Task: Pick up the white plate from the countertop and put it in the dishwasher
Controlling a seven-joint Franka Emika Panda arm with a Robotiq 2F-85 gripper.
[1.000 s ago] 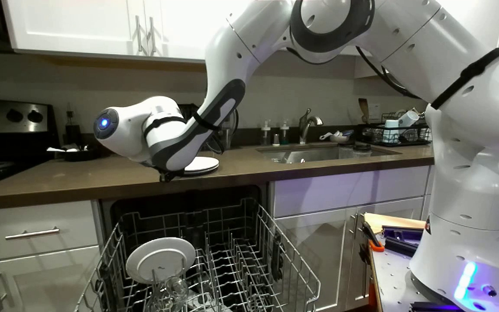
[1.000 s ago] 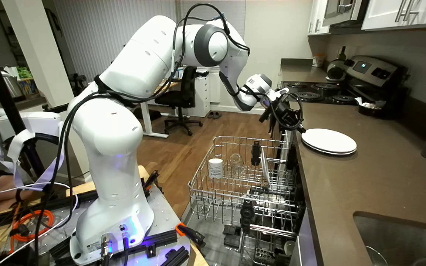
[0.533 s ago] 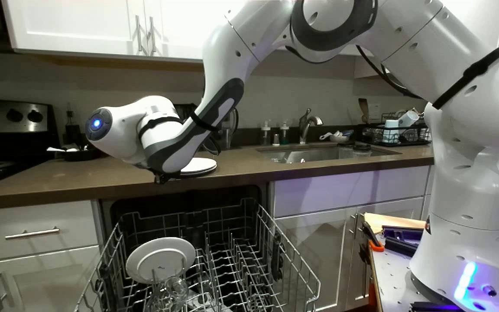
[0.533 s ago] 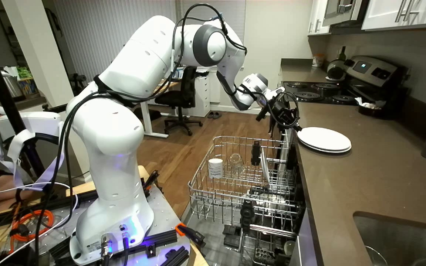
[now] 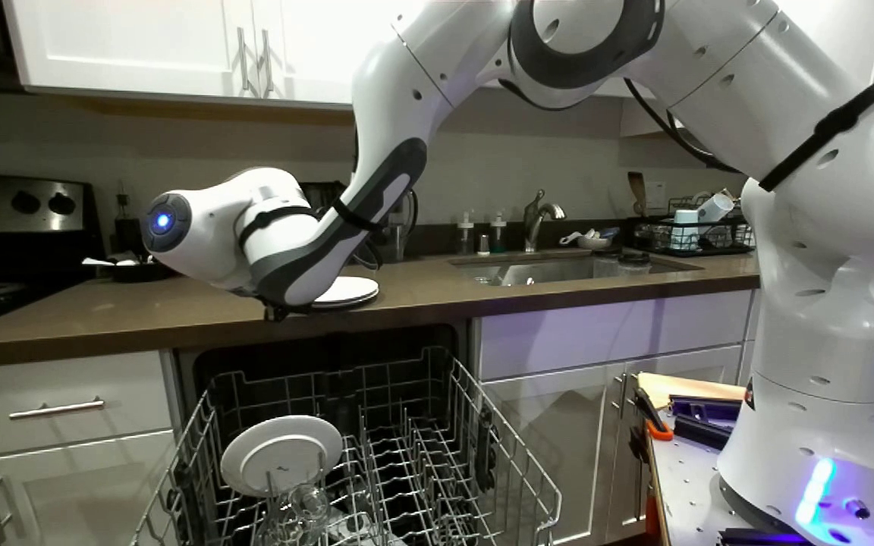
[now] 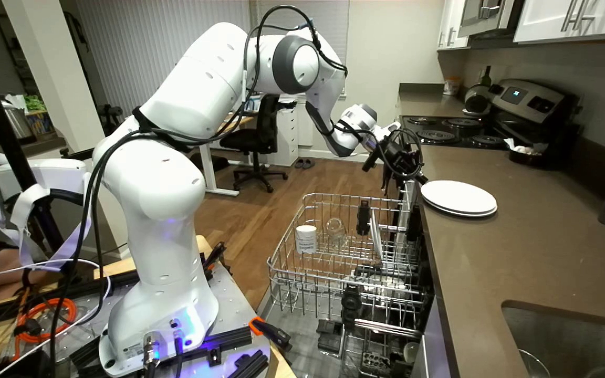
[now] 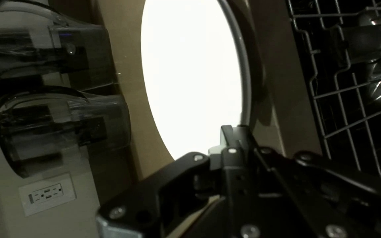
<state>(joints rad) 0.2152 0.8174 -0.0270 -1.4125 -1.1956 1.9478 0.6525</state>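
Note:
The white plate (image 6: pixel 459 196) lies flat or nearly flat at the front edge of the dark brown countertop (image 6: pixel 518 262). A second edge shows just under it; I cannot tell whether that is another plate. In an exterior view the arm partly hides the plate (image 5: pixel 347 291). My gripper (image 7: pixel 237 132) is shut on the rim of the plate (image 7: pixel 193 72), one finger above and one below. The gripper (image 6: pixel 422 180) reaches in from the stove side. Whether the plate is off the counter is hard to tell. The dishwasher (image 5: pixel 331 350) is open below, its rack (image 7: pixel 336 91) pulled out.
The rack holds a larger white dish with a ringed centre (image 5: pixel 281 455), glasses (image 5: pixel 304 512) and a white cup (image 6: pixel 306 239). Clear pitchers (image 7: pixel 68 125) stand at the back wall. A sink (image 5: pixel 558 273) and a stove (image 6: pixel 455 128) flank the counter.
My gripper and the plate have moved together a little toward the counter's front edge and slightly toward the stove. The rack and its contents have not moved.

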